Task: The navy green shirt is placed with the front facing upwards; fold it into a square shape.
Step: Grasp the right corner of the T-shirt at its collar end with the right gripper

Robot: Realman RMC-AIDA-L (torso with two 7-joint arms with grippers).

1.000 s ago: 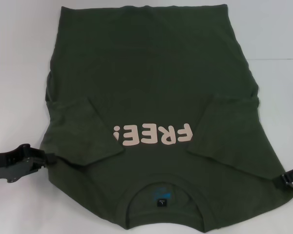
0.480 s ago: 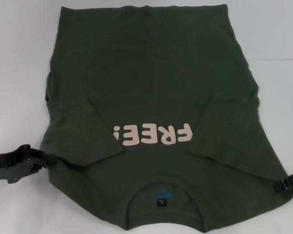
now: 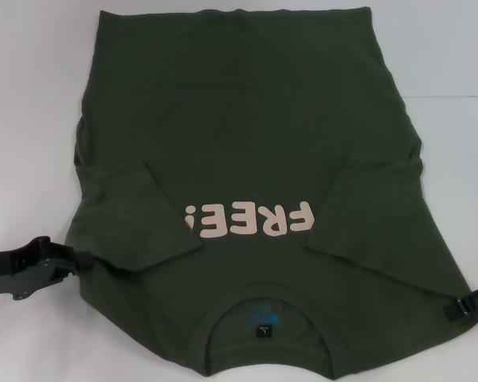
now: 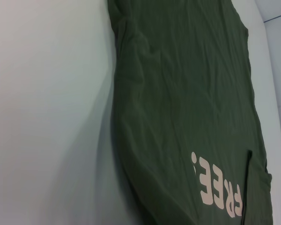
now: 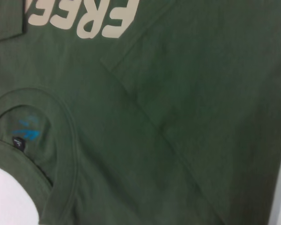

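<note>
— Where's the navy green shirt (image 3: pixel 255 159)?

— Flat on the white tabletop (image 3: pixel 32 103), front up. Nearest me, its collar (image 3: pixel 267 306) lies between the two sets of jaws; both sleeves (image 3: pixel 163 215) are already folded in over the chest.

— And the arms?

— Left gripper (image 3: pixel 78 261) touches one shoulder edge, right gripper (image 3: pixel 460 306) the other. I can't tell whether either's jaws are spread or pinching. Paired like that, I judge they're set to carry the collar end toward the far hem (image 3: pixel 231 12).

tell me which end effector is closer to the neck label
Right, slightly. The right end effector sits at the shirt shoulder edge level with the neck label; the left end effector is farther.
</note>
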